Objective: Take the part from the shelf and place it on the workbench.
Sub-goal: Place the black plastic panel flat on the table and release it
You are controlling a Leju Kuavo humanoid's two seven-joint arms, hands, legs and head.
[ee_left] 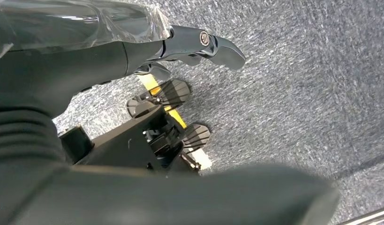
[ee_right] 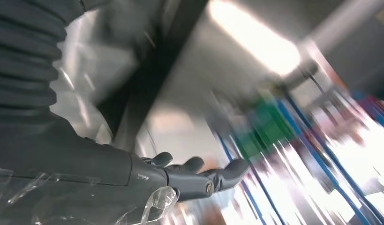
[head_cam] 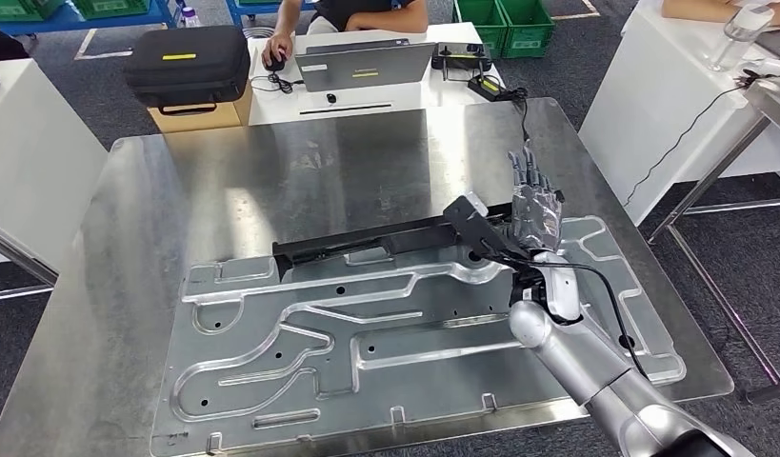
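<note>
- On the desk [head_cam: 271,181], just left of the right hand [head_cam: 536,214], lies the part [head_cam: 386,243], a long black bar; its near end touches or sits right at the hand's thumb side.
- Right hand: fingers straight and spread, pointing away from robot, closed on nothing; looks ready to grasp.
- Part rests along the far edge of a big pressed metal plate [head_cam: 367,352] that covers most of the desk in front of the hand.
- Step, my read: picking is at its start, part still on the desk, hand open and reaching for it.
- Next move calls for closing the hand on the bar and lifting it; contact at the thumb can't be ruled out.
- Left hand [ee_left: 180,47] hangs over grey carpet [ee_left: 297,93], fingers loosely extended, nothing in it.
- Right wrist view is motion-blurred; little to read past the hand's fingers.
- Surface: bare shiny metal sheet, reflective, flat.
- Room: beyond the hand, a white table with a laptop [head_cam: 365,65], a person [head_cam: 352,14] seated at it, black case [head_cam: 189,62], green bins [head_cam: 505,24]; white tables either side.
</note>
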